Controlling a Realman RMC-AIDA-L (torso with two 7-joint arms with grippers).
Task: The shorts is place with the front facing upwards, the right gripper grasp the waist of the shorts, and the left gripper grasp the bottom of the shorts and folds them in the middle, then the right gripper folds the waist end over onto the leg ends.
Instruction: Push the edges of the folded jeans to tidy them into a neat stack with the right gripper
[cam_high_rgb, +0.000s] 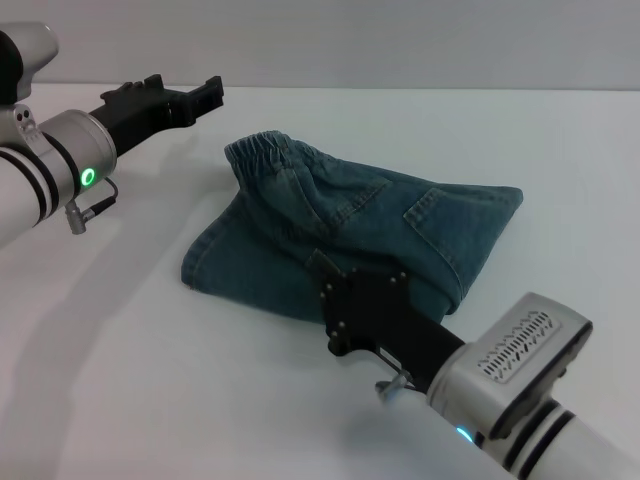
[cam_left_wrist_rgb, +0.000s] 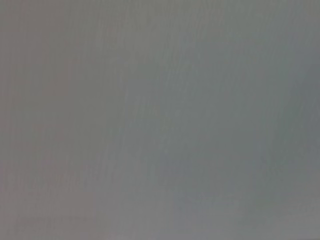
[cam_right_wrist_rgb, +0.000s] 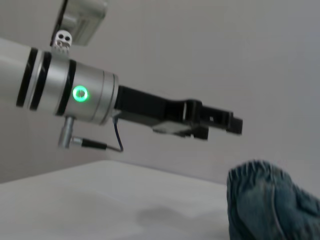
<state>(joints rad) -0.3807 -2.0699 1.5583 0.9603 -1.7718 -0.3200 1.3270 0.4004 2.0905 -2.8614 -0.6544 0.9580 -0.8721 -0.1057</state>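
Shorts (cam_high_rgb: 350, 225) edge behind right hand (cam_high_rgb: 345, 310).

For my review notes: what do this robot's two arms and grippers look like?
Both arms are white-silver tubes with black bands. The left arm's silver wrist carries a green light ring, a thin dark cable and a metal plug; its black two-finger left gripper is angular. The black right gripper is a flat bolted block behind a grey ribbed wrist housing with a small blue light.

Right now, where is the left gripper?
In the head view the left gripper is at the upper left, raised above the white table, apart from the shorts and just left of their gathered waistband.
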